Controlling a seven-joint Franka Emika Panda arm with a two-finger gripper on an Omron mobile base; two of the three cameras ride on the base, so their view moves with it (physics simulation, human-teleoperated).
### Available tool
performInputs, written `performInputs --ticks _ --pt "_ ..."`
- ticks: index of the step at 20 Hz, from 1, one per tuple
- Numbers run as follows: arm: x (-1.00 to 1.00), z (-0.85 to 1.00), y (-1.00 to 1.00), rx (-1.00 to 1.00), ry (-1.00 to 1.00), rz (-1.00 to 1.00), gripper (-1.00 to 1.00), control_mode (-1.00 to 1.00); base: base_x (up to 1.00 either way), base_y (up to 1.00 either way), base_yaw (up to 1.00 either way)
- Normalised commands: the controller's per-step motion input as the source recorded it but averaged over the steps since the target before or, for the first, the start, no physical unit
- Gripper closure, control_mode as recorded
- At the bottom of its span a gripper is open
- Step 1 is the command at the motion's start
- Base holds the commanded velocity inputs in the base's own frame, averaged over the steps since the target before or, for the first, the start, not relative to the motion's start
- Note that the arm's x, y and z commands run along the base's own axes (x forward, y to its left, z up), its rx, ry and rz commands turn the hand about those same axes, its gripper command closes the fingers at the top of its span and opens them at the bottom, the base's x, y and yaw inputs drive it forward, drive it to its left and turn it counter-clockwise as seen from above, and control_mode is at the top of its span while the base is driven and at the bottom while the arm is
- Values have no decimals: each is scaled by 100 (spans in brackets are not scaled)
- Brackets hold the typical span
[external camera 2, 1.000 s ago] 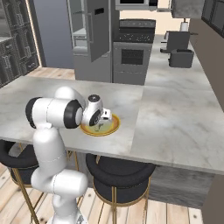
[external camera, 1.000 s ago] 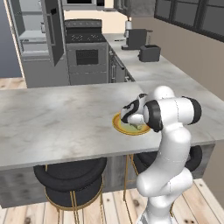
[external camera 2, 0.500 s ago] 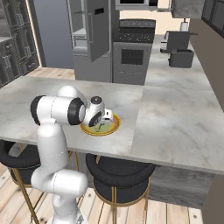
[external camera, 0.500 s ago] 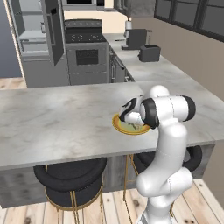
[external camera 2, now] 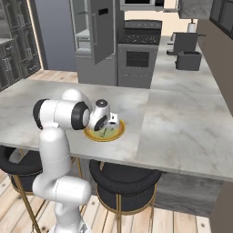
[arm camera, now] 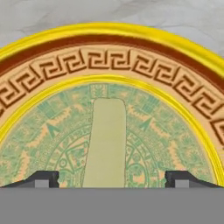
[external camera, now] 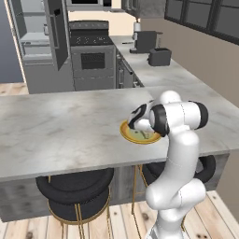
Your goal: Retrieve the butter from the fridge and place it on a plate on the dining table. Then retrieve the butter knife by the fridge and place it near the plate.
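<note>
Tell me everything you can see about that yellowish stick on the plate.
The butter is a pale yellow, matte, rectangular stick with rounded corners. It lies flat on the green patterned centre of the plate, well inside the rim. The end effector's fingertips stand wide on either side of it, not touching.

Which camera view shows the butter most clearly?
The hand view: the butter lies large on the plate, between the open tool's tips. In both base views, the arm covers most of the plate and the butter is indistinct.
</note>
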Motion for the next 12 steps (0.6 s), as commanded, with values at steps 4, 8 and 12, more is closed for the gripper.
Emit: performInputs --ticks 4,8,12 --pt "-1 64 2 -9 27 -2 -100 -100 0 0 0" --pt "-8 100 3 -2 30 0 -100 -100 0 0 0" --pt "-43 100 2 0 28 -4 -100 -100 0 0 0"
